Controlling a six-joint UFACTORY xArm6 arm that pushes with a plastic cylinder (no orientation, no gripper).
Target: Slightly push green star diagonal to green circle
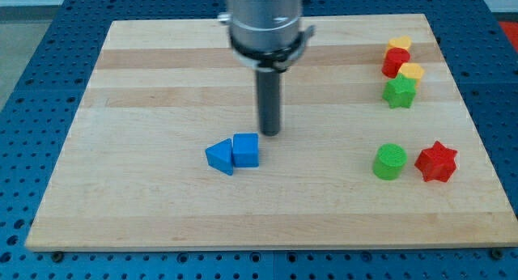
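The green star block sits near the right edge of my wooden desk, touching a yellow block above it; its shape I can't quite make out. The green circle block lies below, beside a red star block. My tip is well left, just behind and slightly right of the blue cube block. There is no end effector to clench, only the rod.
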